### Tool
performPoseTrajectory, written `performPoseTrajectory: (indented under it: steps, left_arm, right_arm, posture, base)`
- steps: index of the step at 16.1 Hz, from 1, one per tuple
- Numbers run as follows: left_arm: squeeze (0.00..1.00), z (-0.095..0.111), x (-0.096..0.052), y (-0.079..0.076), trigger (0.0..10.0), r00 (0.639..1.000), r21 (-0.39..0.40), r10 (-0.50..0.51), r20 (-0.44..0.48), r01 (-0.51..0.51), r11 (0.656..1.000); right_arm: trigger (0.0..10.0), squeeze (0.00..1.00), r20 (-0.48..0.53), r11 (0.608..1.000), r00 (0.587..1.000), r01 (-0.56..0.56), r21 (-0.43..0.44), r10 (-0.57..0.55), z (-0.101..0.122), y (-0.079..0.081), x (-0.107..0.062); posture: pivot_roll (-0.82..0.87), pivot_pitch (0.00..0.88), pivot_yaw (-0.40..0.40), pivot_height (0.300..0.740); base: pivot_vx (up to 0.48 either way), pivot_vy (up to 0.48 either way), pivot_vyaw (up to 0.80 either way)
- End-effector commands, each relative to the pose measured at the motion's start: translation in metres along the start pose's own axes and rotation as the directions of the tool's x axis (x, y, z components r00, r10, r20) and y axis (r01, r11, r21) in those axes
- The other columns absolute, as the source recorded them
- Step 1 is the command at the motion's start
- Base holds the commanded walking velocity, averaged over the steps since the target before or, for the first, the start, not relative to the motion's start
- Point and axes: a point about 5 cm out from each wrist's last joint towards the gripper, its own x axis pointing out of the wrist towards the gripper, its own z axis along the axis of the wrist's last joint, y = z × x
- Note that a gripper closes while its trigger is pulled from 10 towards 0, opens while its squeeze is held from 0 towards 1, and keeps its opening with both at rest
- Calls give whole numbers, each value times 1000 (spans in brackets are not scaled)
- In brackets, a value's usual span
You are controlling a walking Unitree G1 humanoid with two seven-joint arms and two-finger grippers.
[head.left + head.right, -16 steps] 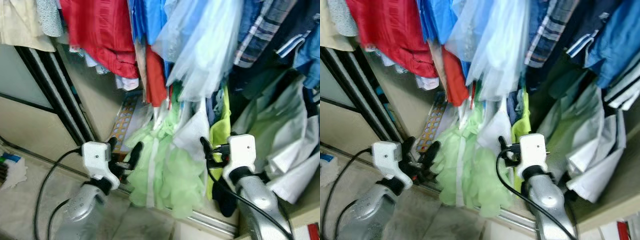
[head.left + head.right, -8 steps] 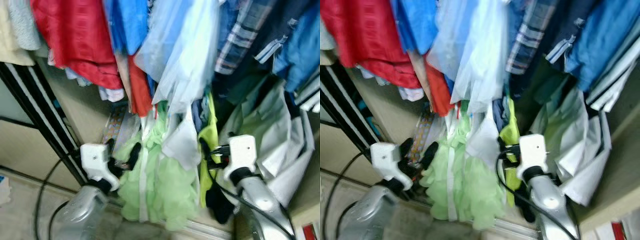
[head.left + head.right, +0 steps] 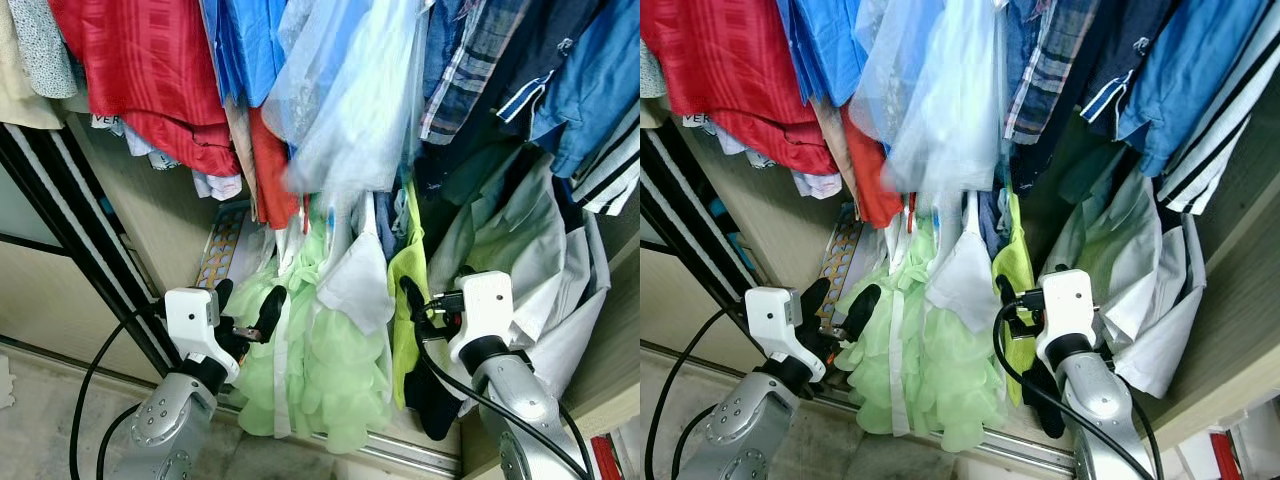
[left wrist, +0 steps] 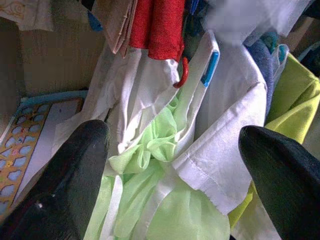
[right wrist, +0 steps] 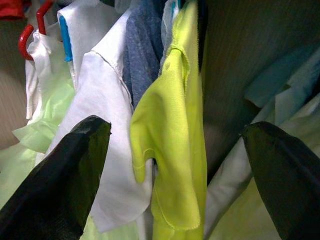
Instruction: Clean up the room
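Both of my grippers are raised in front of the open wardrobe with their black fingers spread wide and nothing between them: my left gripper (image 3: 245,305) sits at the left edge of the pale green frilly dress (image 3: 320,370), and my right gripper (image 3: 425,305) is just beside the yellow-green top (image 3: 408,285). What the next move turns on, as I judge it, is that the clothes lie straight ahead of both tools and hang with their long axis vertical, so any pinch must close across a drooping fold. My left is nearer the green dress and the white shirt (image 4: 220,145) over it; my right is nearer the yellow-green top, which its wrist view shows squarely between its fingers. The dress is thin, gauzy and ruffled; the shirt is crisp, with a stitched hem; the yellow-green top looks like soft knit. Higher up hang a red garment (image 3: 150,70) and a translucent light blue one (image 3: 350,100). A patterned board (image 3: 222,255) leans inside against the wardrobe wall.
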Motion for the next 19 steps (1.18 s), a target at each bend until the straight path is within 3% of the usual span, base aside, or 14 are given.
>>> performPoseTrajectory:
  steps: [1, 5, 10, 14, 19]
  left_arm:
    - [0, 0, 1, 0, 10000, 1000, 4, 9, -9, -9, 1000]
    - [0, 0, 2, -1, 10000, 1000, 3, 11, -8, -11, 1000]
    - [0, 2, 1, 7, 10000, 994, 21, 107, 26, -108, 994]
    - [0, 3, 1, 9, 10000, 980, 15, 185, 75, -187, 982]
    - [0, 19, 8, 24, 10000, 966, 74, 224, 131, -235, 969]
  right_arm:
    - [10000, 0, 24, 1000, 1000, -7, -23, 7, 5, 1, 3]
    - [10000, 0, 20, 1000, 1000, -8, -27, 8, 4, 2, 3]
    - [10000, 0, 21, 1000, 1000, -21, -21, 21, 4, 2, 4]
    - [10000, 0, 57, 994, 993, -100, -34, 102, 14, 8, 30]
    - [10000, 0, 104, 996, 990, -92, -21, 93, 24, 15, 47]
  posture:
    - [-81, 37, 13, 740]
    - [-82, 44, 10, 740]
    - [-72, 33, -27, 740]
    - [-31, 0, -103, 740]
    - [1, 0, -78, 740]
  base:
    - [0, 0, 800]
    - [0, 0, 800]
    - [0, 0, 640]
    - [0, 0, 0]
    - [0, 0, 0]
